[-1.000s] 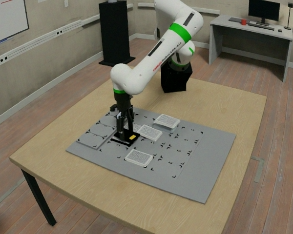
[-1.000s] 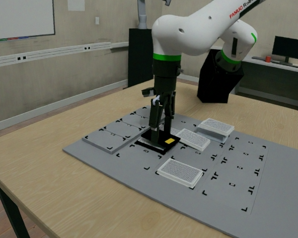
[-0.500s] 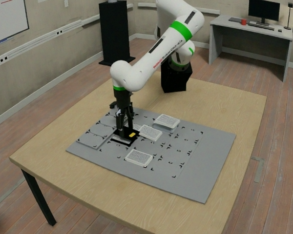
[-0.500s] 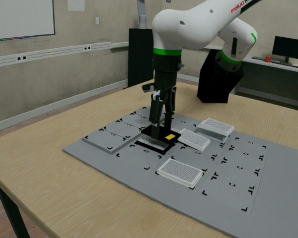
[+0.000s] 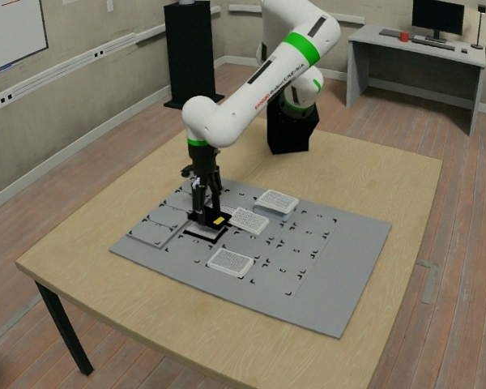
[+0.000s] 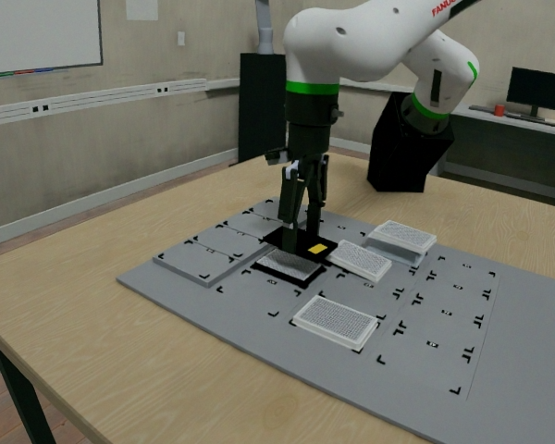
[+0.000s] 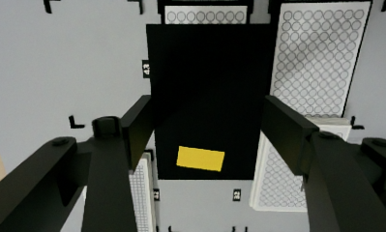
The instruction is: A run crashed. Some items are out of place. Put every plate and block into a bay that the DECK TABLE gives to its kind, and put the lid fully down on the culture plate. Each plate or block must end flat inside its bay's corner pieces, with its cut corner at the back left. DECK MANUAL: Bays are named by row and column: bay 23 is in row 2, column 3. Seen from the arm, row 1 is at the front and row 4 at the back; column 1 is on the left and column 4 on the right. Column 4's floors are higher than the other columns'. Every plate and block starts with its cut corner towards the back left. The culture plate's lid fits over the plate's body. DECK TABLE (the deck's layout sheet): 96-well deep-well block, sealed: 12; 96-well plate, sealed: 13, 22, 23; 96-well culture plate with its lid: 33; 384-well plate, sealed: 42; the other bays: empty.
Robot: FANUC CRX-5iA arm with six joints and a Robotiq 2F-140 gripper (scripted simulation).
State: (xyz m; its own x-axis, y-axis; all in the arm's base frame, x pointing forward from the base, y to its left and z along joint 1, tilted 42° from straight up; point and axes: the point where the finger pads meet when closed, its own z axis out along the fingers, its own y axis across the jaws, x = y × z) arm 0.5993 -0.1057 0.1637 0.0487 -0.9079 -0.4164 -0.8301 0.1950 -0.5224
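My gripper is shut on a flat black lid with a yellow label, one finger on each long side. It holds the lid level, a little above the grey deck; the lid also shows in the top view and the exterior view. A black-rimmed plate lies on the deck right beneath the lid. A white plate lies tilted to the right. A tall deep-well block stands further right. Another white plate lies flat near the deck's near edge.
Raised bay floors run along the deck's left side in the top and exterior views. Black corner pieces mark the other bays. The arm's black base stands at the table's back.
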